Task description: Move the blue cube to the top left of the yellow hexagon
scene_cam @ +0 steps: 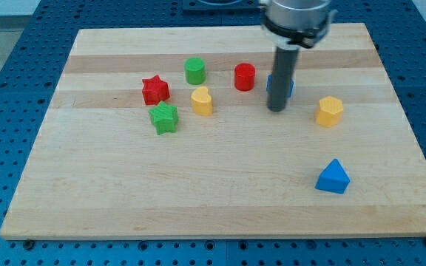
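The blue cube sits near the view's top right of the board, mostly hidden behind my rod. My tip rests on the board just in front of it, at its lower left edge, touching or nearly touching. The yellow hexagon stands to the right of my tip and below right of the blue cube, a short gap away.
A red cylinder stands just left of the rod. Further left are a green cylinder, a yellow heart-shaped block, a red star and a green star. A blue triangular block lies at lower right on the wooden board.
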Tool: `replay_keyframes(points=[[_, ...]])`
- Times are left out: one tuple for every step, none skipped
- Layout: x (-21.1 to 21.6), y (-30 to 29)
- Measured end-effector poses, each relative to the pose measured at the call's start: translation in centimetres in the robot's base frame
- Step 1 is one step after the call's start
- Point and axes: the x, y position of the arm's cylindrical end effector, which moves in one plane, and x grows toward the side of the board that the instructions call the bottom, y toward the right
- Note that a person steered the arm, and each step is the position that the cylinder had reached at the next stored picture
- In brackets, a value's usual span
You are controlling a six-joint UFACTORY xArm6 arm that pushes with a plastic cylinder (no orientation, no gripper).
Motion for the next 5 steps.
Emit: replay_keyframes(points=[[-1.6, -2.7], [-4.0, -3.2], [-4.3, -3.2], [-4.3, -2.7], [-4.3, -0.6]])
